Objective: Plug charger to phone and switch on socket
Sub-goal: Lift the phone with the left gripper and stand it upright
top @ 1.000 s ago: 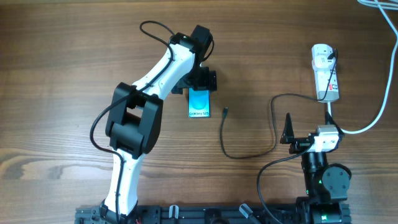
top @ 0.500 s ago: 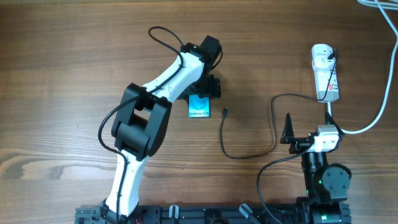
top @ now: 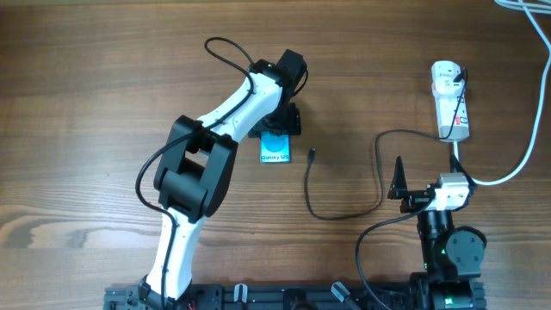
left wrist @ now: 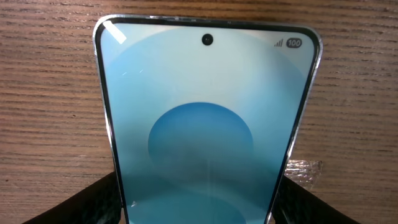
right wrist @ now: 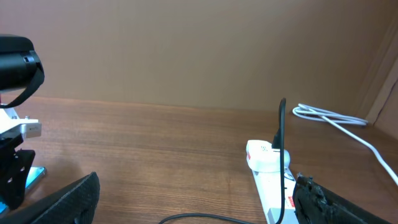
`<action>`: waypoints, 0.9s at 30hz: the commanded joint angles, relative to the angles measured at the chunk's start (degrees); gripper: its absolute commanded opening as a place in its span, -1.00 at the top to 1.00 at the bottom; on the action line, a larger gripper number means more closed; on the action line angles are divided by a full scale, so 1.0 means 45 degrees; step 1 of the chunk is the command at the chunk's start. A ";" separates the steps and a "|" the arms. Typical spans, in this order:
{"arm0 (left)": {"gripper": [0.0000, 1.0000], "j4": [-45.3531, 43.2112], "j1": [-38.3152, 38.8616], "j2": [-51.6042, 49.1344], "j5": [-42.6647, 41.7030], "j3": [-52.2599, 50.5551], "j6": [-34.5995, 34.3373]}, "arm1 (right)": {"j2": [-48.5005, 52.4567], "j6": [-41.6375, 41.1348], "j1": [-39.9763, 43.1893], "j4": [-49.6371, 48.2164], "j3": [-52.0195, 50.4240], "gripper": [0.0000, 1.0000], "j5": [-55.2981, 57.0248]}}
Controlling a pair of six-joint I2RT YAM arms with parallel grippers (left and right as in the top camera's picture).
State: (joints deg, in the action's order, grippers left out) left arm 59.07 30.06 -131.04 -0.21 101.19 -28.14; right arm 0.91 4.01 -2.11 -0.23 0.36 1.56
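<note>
The phone [top: 275, 151], cyan screen up with "Galaxy S25" at its near end, lies on the wooden table; it fills the left wrist view [left wrist: 205, 118]. My left gripper [top: 281, 121] sits over its far end, a finger against each long edge [left wrist: 200, 196]. The charger is a thin black cable [top: 312, 194] curving across the table, its plug tip [top: 312, 155] lying just right of the phone, apart from it. The socket [top: 450, 102] is a white power strip at the far right, also in the right wrist view [right wrist: 272, 177]. My right gripper [top: 399, 179] is open and empty [right wrist: 196, 202].
A white adapter [right wrist: 263, 155] is plugged into the strip with the black cable rising from it. A thick white cord [top: 527, 146] loops along the right edge of the table [right wrist: 333, 118]. Bare wood lies between the phone and the strip.
My left arm came down and its gripper settled lower over the phone's far end, covering more of it; it has held still for the last half second. The right arm has not moved.
</note>
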 commanded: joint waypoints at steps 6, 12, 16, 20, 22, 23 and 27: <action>-0.40 0.0214 -0.0078 -0.0257 -0.0141 -0.0568 -0.0291 | -0.0068 0.0102 -0.0063 -0.0063 -0.0015 -0.99 -0.0024; -0.37 0.0457 -0.0588 0.2225 -0.2263 -0.0554 -0.0573 | -0.0068 0.0102 -0.0063 -0.0063 -0.0019 -1.00 -0.0024; -0.40 0.0787 -0.1457 0.3832 -0.6917 -0.0554 -0.0568 | -0.0068 0.0102 -0.0063 -0.0063 -0.0019 -0.99 -0.0024; -0.39 0.0826 -0.2574 0.4736 -1.2424 -0.0554 -0.0568 | -0.0068 0.0107 -0.0063 -0.0063 -0.0015 -0.99 -0.0024; -0.38 0.0826 -0.3104 0.4784 -1.4872 -0.0554 -0.0568 | -0.0068 0.0107 -0.0063 -0.0063 -0.0019 -0.99 -0.0024; -0.39 0.0821 -0.3288 0.4784 -1.5611 -0.0554 -0.0568 | -0.0068 0.0102 -0.0063 -0.0063 -0.0019 -0.99 -0.0024; -0.38 0.0826 -0.4498 0.4784 -1.8768 -0.0554 -0.0573 | -0.0068 0.0107 -0.0063 -0.0063 -0.0019 -1.00 -0.0024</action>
State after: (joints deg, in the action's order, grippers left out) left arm 62.81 13.34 -111.68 -67.72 98.19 -30.57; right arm 0.91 4.01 -2.11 -0.25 0.36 1.54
